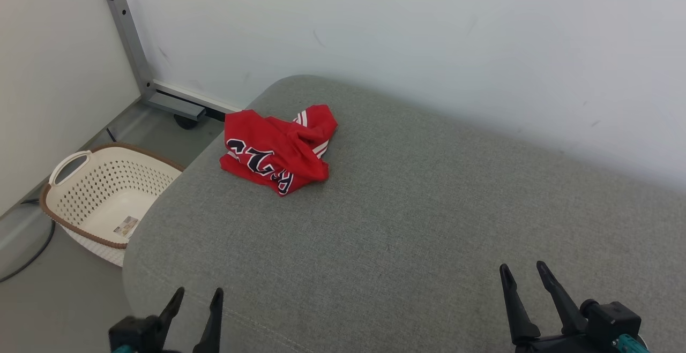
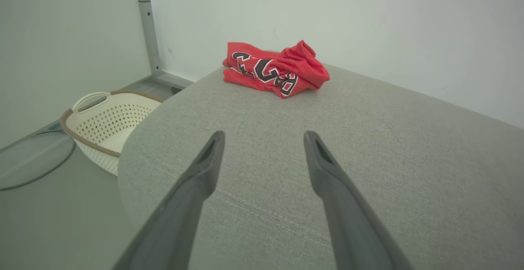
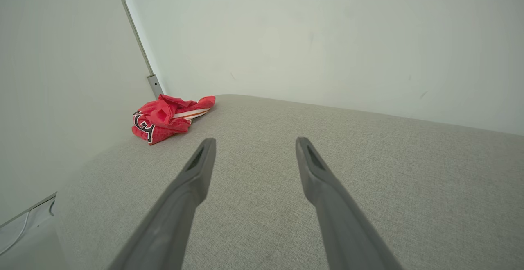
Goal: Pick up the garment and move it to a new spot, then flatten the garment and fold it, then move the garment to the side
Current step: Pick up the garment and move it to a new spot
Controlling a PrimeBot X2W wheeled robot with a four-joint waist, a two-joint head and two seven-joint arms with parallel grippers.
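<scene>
- Red and crumpling in on itself, lying as the garment point(image 1: 276, 147) near the far left corner of the grey cushion point(image 1: 407, 219), close to the white wall point(image 1: 429, 31) and well apart from both arms.
- Showing dark lettering on the near face and white-striped trim towards the back, so probably doubling over on itself; calling for a lift and a shake-out before any flattening.
- Hovering low over the cushion's near left edge as the left pincer point(image 1: 199, 290), spreading wide and gripping nothing; pointing almost straight at the garment point(image 2: 274, 69) in the left wrist view, between the tips of the left pincer point(image 2: 264, 135).
- Waiting at the near right as the right pincer point(image 1: 522, 266), gaping just as wide and carrying nothing; catching the garment point(image 3: 168, 116) far off to the left in the right wrist view, beyond the right pincer point(image 3: 255, 139).
- Holding both pincers spread most likely in readiness for the first reach, with the pick-up not yet begun.
- Favouring the left arm for that reach, judging by its nearer, straighter line.
- Standing on the floor just beside the cushion's left edge as a cream perforated basket point(image 1: 115, 179), probably the laundry's source.
- Risking a slide off the rounded corner if dragging rather than lifting.
</scene>
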